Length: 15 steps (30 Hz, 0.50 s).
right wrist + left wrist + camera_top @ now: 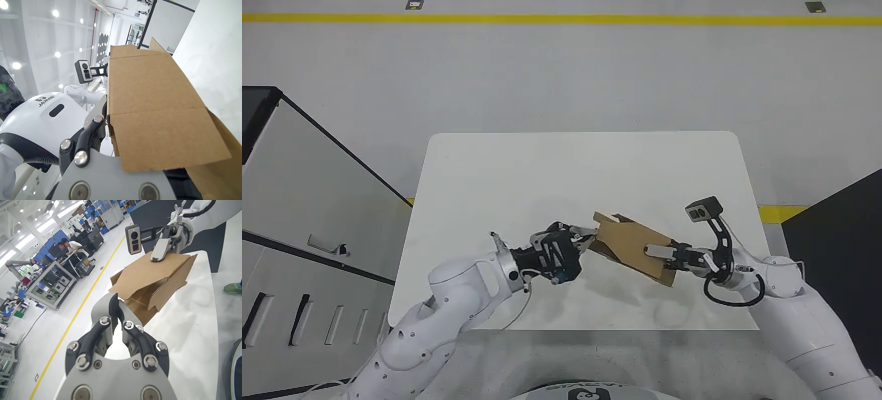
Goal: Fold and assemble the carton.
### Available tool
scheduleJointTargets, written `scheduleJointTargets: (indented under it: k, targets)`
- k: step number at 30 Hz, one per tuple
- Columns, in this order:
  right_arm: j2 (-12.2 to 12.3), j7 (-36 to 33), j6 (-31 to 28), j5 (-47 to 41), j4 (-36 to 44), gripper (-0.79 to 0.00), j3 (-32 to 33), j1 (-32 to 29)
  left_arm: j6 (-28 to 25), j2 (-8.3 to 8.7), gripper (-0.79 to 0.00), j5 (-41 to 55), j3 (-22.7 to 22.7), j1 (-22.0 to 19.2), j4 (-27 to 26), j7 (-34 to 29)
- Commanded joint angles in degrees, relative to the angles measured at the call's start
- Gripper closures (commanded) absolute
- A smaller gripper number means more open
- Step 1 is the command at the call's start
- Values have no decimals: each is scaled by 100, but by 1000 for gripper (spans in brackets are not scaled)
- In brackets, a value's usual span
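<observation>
Roughly at lower centre of the top view, the carton (pixel 634 247) lies over the table (pixel 542 170), its open end showing bare cardboard. The right gripper (pixel 660 252) clamps its right end. The left gripper (pixel 115 300), jaws drawn together, meets its flaps.

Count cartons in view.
1. The carton is over the table's near half, between the left pincer at one end and the right pincer clamped on the other. Nothing looks hidden.

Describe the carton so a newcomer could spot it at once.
On the white table, look toward the near edge, between the left end effector and the right end effector. The carton is there: a brown cardboard box, half folded with loose flaps, the only brown thing on the table.
</observation>
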State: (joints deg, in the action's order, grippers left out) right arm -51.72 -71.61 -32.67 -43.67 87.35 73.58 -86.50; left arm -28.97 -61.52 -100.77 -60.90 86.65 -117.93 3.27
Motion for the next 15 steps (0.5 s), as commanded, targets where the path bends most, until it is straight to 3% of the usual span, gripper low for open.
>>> scheduleJointTargets:
  k: [1,15]
  targets:
    - [-8,-15,15,28,-40,0,-26,31,-6,-7,0,-2,56,-17,1,4]
    - [-59,38,228,288,-159,0,-134,134,-86,-17,0,-17,184,-78,-79,32]
